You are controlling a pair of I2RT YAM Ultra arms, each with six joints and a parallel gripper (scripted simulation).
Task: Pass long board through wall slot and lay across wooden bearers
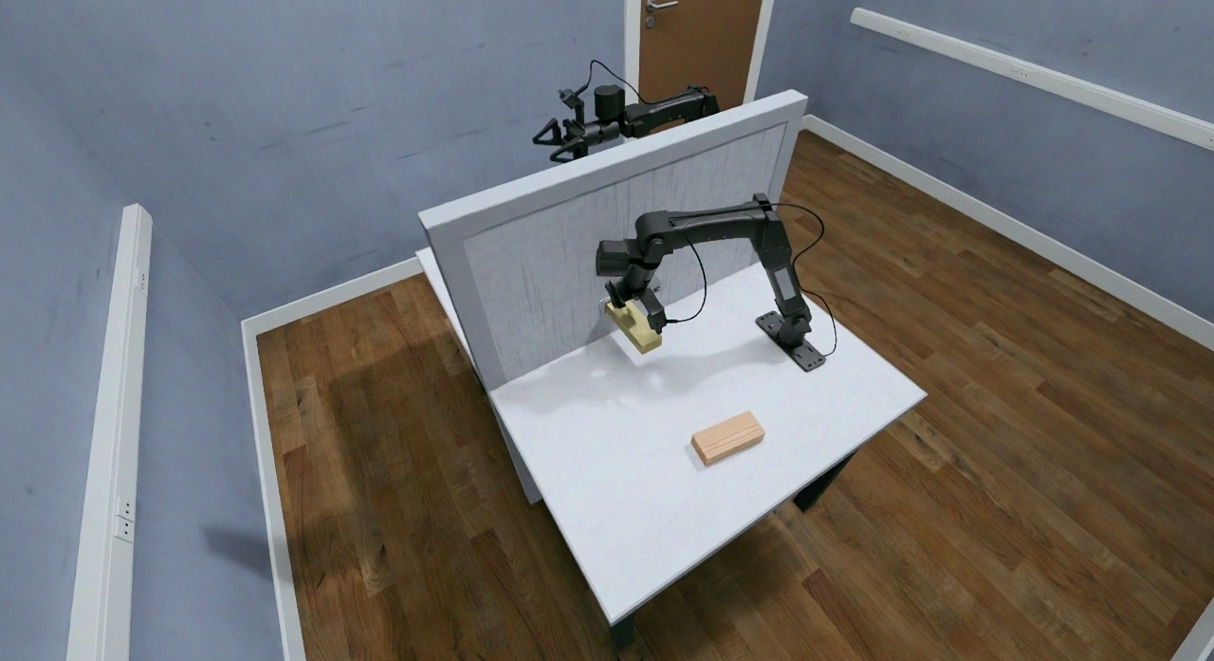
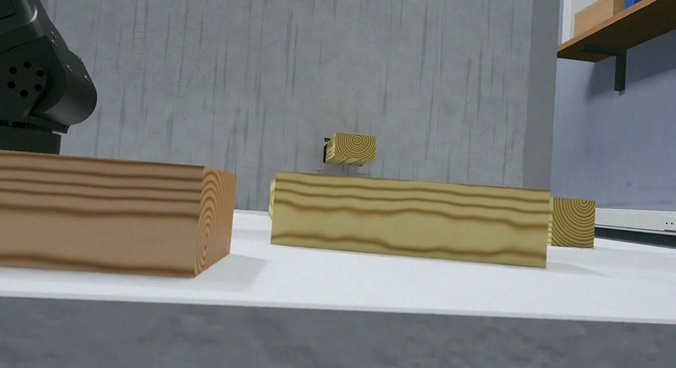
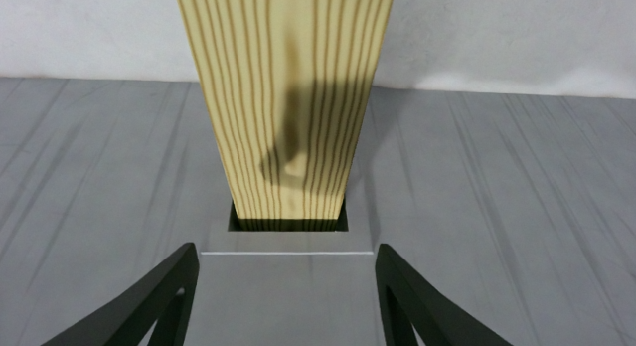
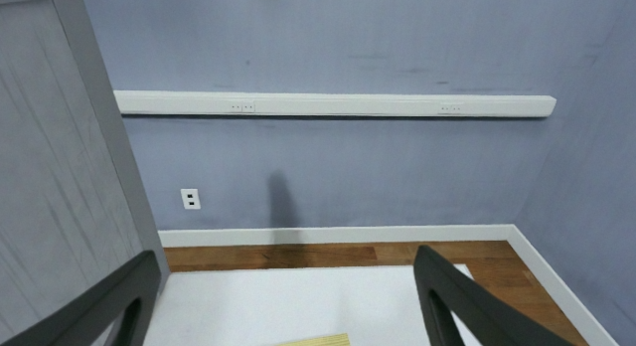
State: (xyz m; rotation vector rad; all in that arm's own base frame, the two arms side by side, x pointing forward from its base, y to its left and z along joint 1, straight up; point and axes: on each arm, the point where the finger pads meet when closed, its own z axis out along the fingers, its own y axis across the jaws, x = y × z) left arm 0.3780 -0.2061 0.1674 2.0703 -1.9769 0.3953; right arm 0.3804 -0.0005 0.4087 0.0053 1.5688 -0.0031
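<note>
Board (image 1: 648,341) (image 2: 355,148) (image 3: 293,112) is poking through the slot (image 2: 325,154) (image 3: 234,221), mid-frame; laying is remaining. Left gripper (image 1: 636,311) (image 3: 287,246) and right gripper (image 1: 545,149) (image 4: 290,259) are standing spread, empty.

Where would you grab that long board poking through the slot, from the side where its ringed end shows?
I'd probably grip the long board by its two side faces, near that end, coming from above. The end juts out of the grey wall, raised off the table, its sides straight and flat, with nothing seen directly above.
</note>
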